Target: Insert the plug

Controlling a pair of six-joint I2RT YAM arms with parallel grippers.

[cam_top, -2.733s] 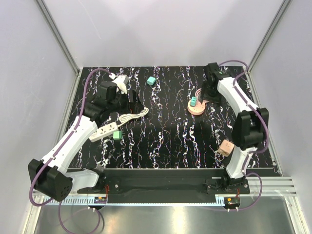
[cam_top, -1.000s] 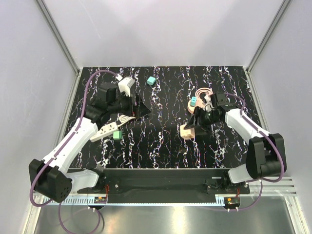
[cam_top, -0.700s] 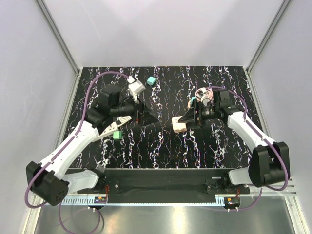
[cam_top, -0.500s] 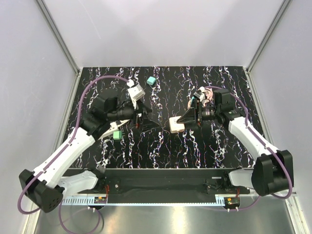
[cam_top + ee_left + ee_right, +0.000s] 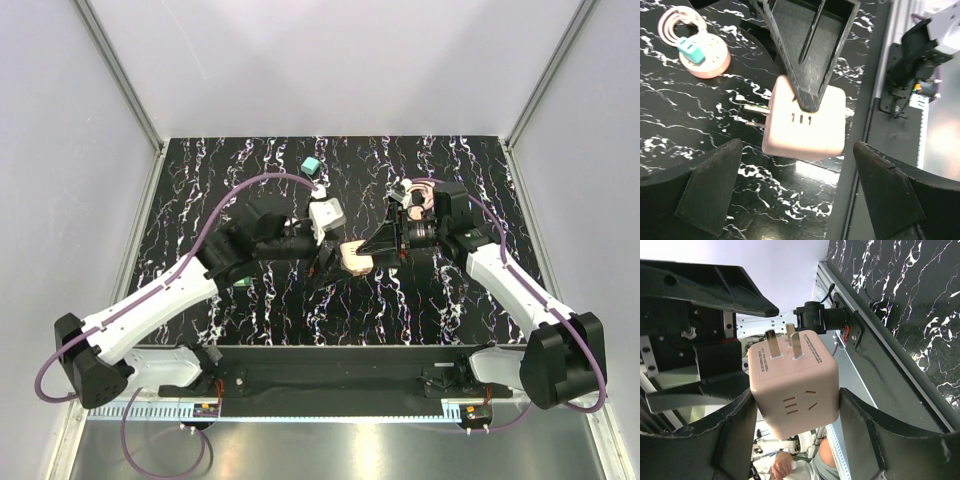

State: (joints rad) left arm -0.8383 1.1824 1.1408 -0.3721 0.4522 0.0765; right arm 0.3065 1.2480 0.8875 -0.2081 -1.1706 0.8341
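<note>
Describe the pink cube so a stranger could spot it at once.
Over the middle of the black marbled table, find the right hand. It grips the pink cube, which is pale, metal-pronged, and bigger than the teal cube farther back.

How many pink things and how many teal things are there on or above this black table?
Pink: 2, the pink cube adapter and the pink round base
Teal: 2, the teal cube and the teal piece sitting on that base
Total: 4
</note>
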